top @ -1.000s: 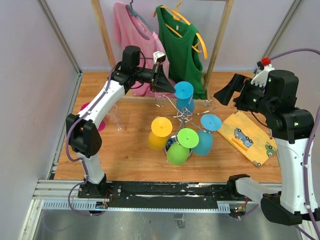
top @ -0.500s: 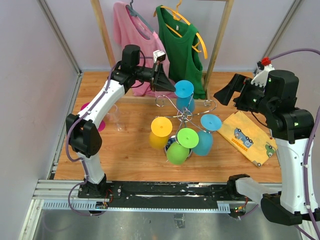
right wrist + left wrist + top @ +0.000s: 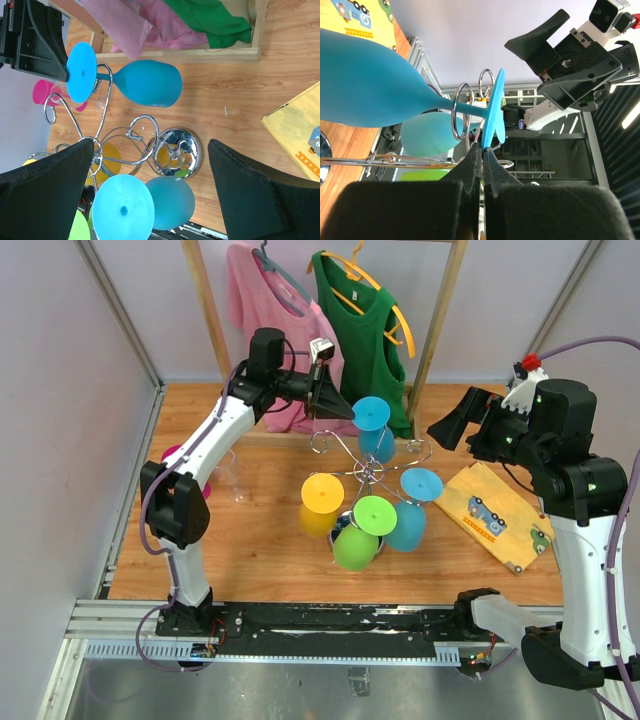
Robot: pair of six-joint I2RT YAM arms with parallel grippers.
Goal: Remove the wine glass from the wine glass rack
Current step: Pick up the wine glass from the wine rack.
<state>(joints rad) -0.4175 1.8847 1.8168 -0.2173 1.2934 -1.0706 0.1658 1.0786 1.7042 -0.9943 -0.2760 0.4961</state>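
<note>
Wine glass rack [image 3: 368,472] on wooden table [image 3: 260,545]

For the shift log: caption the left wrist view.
Left gripper pinches the blue wine glass by its foot at the wine glass rack.

Wine glass rack [image 3: 365,475] at centre of table [image 3: 260,545], clothes rail [image 3: 205,310] behind, cloth [image 3: 495,515] to R, cup [image 3: 42,92] to L.

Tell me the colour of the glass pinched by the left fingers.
Blue wine glass, clearest in the right wrist view.
</note>
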